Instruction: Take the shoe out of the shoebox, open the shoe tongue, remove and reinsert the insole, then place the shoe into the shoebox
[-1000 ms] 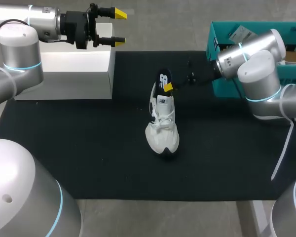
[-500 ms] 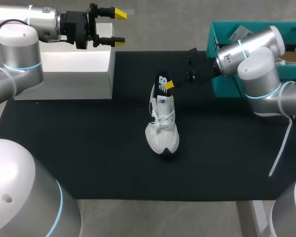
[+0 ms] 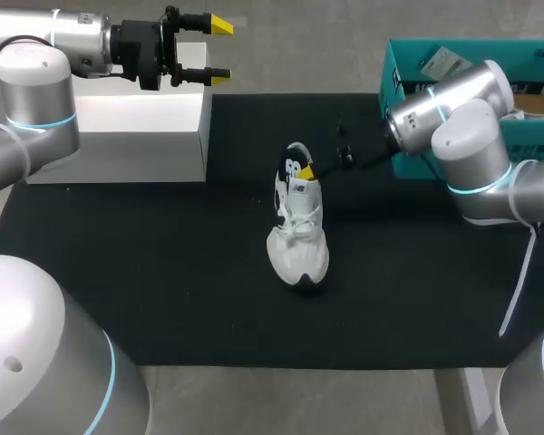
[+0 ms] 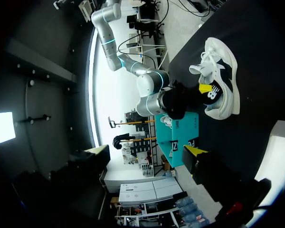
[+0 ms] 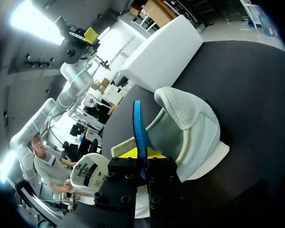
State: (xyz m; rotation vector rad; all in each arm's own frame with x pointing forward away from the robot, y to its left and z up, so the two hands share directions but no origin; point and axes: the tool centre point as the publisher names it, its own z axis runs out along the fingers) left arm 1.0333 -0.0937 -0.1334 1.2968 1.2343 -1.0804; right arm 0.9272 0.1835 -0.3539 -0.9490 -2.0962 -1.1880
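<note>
A white shoe stands upright on the black mat in the middle of the table, toe toward me. A dark insole sticks up out of its heel opening. My right gripper is shut on that insole from the far right side. In the right wrist view the insole's blue edge runs between the shut fingers, with the shoe's heel just ahead. My left gripper hangs open and empty high above the white box. The left wrist view shows the shoe far off.
The teal shoebox stands at the back right, partly behind my right arm. The white box sits at the back left edge of the mat. Bare mat lies all around the shoe.
The right gripper's fingers have closed on the insole and it has moved down, so the insole now sits deeper in the shoe. The left arm has not moved.
</note>
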